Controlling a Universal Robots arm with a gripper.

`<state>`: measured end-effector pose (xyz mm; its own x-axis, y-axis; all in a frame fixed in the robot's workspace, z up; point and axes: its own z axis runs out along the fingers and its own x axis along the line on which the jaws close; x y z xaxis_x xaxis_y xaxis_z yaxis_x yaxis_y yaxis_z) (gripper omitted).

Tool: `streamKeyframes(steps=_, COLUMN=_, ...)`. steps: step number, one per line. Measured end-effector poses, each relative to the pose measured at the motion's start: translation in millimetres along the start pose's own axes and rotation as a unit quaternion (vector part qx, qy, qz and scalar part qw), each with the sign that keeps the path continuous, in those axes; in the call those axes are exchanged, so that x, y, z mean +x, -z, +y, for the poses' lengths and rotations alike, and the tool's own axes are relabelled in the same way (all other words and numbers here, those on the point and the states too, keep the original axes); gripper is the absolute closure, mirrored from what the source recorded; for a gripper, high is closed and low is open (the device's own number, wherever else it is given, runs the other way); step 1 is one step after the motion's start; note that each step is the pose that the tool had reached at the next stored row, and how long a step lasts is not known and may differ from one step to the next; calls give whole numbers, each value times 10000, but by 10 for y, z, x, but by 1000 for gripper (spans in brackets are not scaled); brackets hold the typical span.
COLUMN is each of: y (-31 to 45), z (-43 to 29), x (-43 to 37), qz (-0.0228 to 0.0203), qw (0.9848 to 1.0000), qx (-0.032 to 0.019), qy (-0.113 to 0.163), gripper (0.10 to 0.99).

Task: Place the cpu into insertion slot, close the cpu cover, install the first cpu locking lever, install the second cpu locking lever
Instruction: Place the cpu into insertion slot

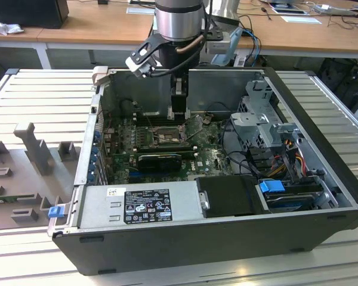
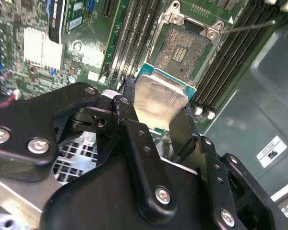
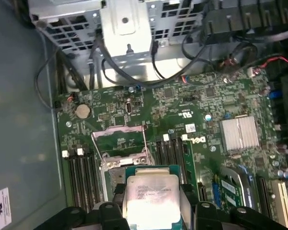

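Currently the gripper [image 2: 157, 103] has its fingers [image 2: 129, 110] set wide apart on two opposite edges of the cpu [image 2: 161, 93], metal top showing. The chip is held over the near edge of the insertion slot [image 2: 185, 48], not seated, and the slot's recessed centre lies bare. Seen in the first wrist view, the cpu cover [image 3: 119, 139] stands swung open beyond the slot, with memory slots [image 3: 81, 175] on either side; in the exterior view the gripper hangs inside the computer case [image 1: 167, 250], at about 12 o'clock from the long black card [image 1: 160, 159]
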<state>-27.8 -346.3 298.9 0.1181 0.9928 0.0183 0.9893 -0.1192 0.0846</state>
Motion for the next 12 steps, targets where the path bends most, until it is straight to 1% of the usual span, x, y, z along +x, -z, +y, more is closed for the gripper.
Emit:
streamKeyframes(steps=3, y=-44, z=-4, x=-1, qz=24, qw=9996, qx=5, qy=284, gripper=557)
streamKeyframes(steps=4, y=-67, z=-6, x=-1, qz=35, qw=9991, qx=8, qy=426, gripper=557)
streamKeyframes(steps=6, y=-92, z=-8, x=-2, qz=52, qw=9981, qx=12, qy=620, gripper=557)
streamKeyframes(steps=9, y=-118, z=-11, x=-3, qz=56, qw=9978, qx=12, qy=665, gripper=557)
streamKeyframes(steps=11, y=-153, z=-22, x=-4, qz=60, qw=9975, qx=13, qy=708, gripper=557)
streamKeyframes(steps=12, y=-189, z=-37, x=-6, qz=67, qw=9969, qx=14, qy=786, gripper=557)
